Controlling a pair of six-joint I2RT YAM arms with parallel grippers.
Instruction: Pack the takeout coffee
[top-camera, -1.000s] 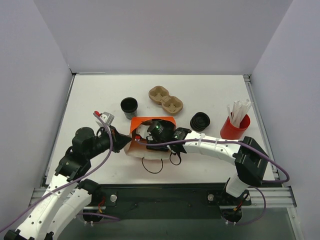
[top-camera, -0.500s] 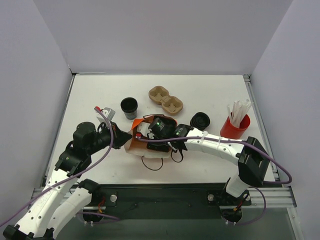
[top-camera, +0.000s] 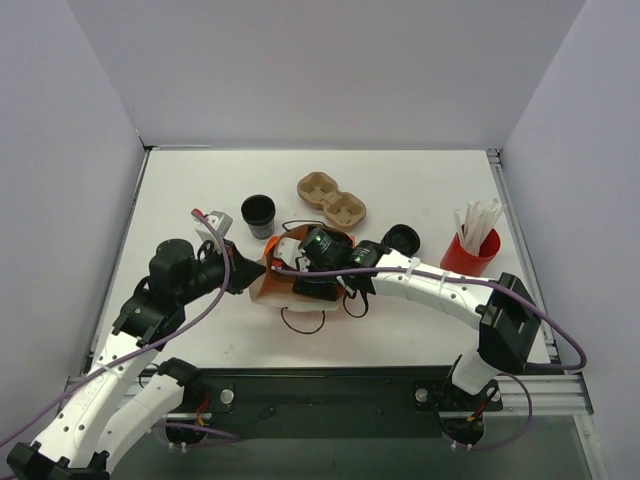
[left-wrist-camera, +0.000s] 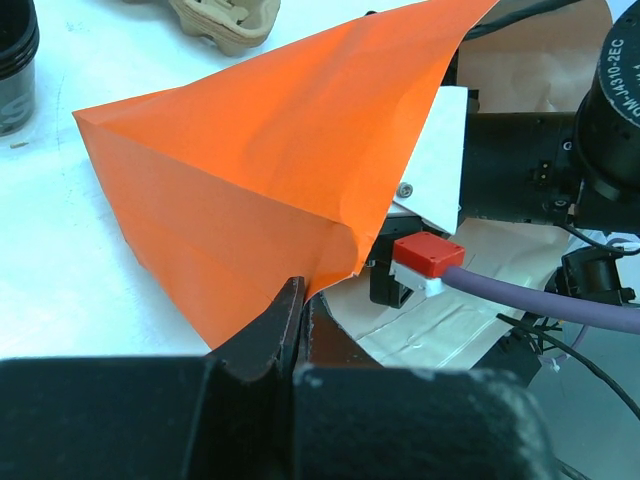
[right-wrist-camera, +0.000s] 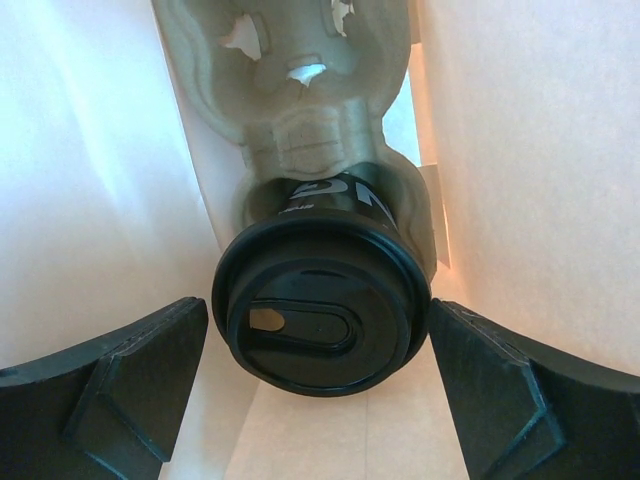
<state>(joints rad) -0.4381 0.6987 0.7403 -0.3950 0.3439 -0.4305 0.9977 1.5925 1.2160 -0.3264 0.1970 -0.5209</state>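
Note:
The takeout coffee, a black cup with a black lid, sits in a pulp carrier inside the orange bag. It shows only in the right wrist view. My right gripper is inside the bag and open, one finger on each side of the lid, with a small gap on both sides. From above only its wrist shows at the bag's mouth. My left gripper is shut on the bag's orange edge and holds that side up.
A black cup with no lid stands behind the bag. A second pulp carrier lies further back. A stack of black lids sits behind my right arm. A red cup of white sticks stands at the right.
My left gripper has moved only slightly away from me with the bag's edge. The bag has tilted and its mouth has widened a little round my right wrist, which has shifted slightly farther back.

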